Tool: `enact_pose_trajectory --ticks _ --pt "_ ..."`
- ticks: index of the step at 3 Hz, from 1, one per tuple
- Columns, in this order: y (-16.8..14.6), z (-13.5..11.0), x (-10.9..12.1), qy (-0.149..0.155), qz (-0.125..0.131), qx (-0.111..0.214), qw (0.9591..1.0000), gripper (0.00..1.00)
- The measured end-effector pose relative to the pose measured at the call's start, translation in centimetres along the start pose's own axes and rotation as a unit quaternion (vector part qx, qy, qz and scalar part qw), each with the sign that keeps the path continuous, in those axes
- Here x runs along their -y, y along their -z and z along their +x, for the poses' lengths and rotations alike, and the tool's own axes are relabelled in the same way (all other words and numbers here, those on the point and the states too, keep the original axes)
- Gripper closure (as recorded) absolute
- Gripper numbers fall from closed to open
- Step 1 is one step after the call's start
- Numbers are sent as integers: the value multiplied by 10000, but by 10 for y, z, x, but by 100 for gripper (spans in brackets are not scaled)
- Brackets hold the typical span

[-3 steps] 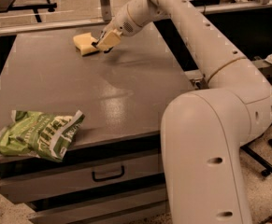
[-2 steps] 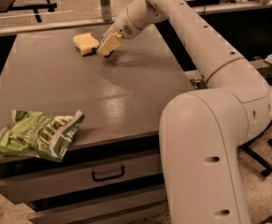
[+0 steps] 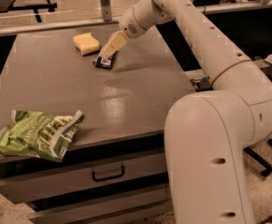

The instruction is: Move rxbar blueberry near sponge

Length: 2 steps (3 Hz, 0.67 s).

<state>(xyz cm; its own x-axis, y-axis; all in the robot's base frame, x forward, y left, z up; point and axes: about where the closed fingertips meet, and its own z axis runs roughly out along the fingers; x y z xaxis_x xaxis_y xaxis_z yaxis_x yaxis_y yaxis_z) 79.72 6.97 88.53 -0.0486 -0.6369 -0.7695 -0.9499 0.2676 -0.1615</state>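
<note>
The rxbar blueberry (image 3: 104, 61), a small dark navy wrapper with a white label patch, lies flat on the grey table (image 3: 56, 87) near its far edge. The sponge (image 3: 86, 43), a pale yellow soft block, lies just left of it and a little farther back, a short gap apart. My gripper (image 3: 108, 54) reaches down from the upper right, and its tip is right at the bar's top edge. I cannot tell whether it still grips the bar.
A large green chip bag (image 3: 35, 134) lies at the table's front left corner. My arm and white base (image 3: 215, 148) fill the right side. Drawers with a handle (image 3: 107, 174) are below the table front. Dark tables stand behind.
The gripper's tip has come slightly toward the camera, away from the sponge. The blue bar now shows flat on the table under it.
</note>
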Motion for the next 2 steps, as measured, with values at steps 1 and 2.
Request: enact_pose_trajectory --ticks 1,2 --pt "25 13 14 -62 208 18 9998 0" --pt "64 34 20 181 287 -124 9993 0"
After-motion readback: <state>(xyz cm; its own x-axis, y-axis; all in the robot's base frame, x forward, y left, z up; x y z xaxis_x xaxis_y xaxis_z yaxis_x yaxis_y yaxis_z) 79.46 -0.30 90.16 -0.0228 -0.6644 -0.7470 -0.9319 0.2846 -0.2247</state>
